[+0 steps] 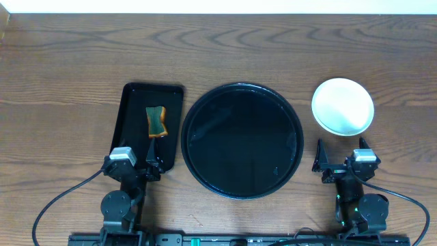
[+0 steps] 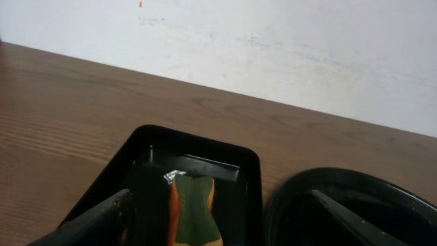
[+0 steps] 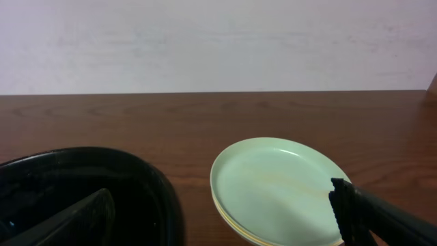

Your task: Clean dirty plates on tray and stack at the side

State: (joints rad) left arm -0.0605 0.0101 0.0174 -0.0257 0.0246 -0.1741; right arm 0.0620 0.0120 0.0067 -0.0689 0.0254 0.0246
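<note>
Seems finished: plates (image 1: 343, 106) stacked right of black tray (image 1: 205, 137); sponge (image 1: 156, 121) lying in small tray (image 1: 133, 113). Left gripper (image 1: 132, 152), right gripper (image 1: 340, 147) released, empty. Nothing further called for.

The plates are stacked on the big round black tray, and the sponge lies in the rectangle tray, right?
No. The overhead view shows the stacked pale round plates on the brown wooden table, beside the round glossy black tray. The green-orange sponge does lie in the rectangular black tray.
</note>
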